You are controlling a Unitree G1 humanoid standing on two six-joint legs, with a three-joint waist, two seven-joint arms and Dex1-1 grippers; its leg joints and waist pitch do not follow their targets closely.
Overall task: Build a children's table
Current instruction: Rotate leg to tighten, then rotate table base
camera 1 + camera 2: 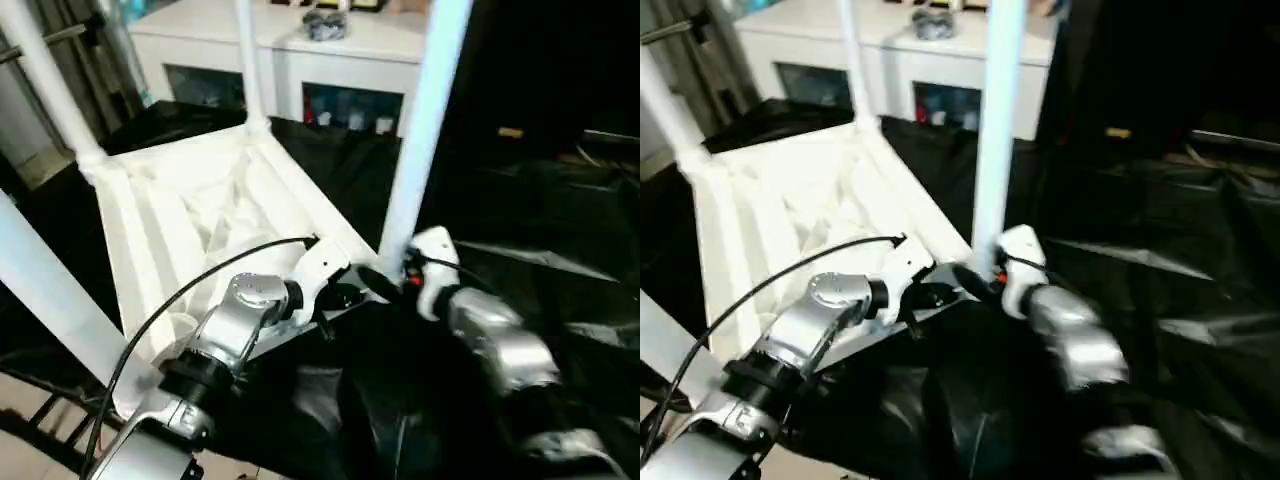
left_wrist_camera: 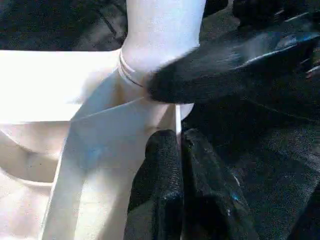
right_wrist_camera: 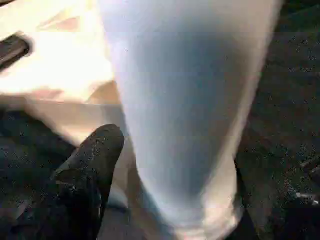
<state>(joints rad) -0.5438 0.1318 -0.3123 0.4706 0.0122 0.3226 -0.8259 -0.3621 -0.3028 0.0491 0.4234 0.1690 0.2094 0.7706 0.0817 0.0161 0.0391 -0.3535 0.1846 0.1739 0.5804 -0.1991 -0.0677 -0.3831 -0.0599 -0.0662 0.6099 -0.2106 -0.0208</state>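
1. Four legs stand up from the children's table [image 1: 200, 215], which lies top-down on the black-draped work table [image 1: 560, 240]; the white cabinet [image 1: 290, 50] sits beyond it.
2. Left gripper [image 2: 177, 150]: fingers pressed together, pinching the thin rim of the table top just beside the near right corner socket.
3. Right gripper [image 1: 385, 282]: set around the base of the near right leg [image 1: 425, 110], one black finger [image 3: 90, 170] beside the tube. Whether the jaws grip the leg or stand slack, I cannot tell.
4. Risk: if that leg is not seated fully, letting go could leave it leaning or popping out.
5. Risk: a sideways push could lever the light top off the cloth, since only the rim pinch steadies it.
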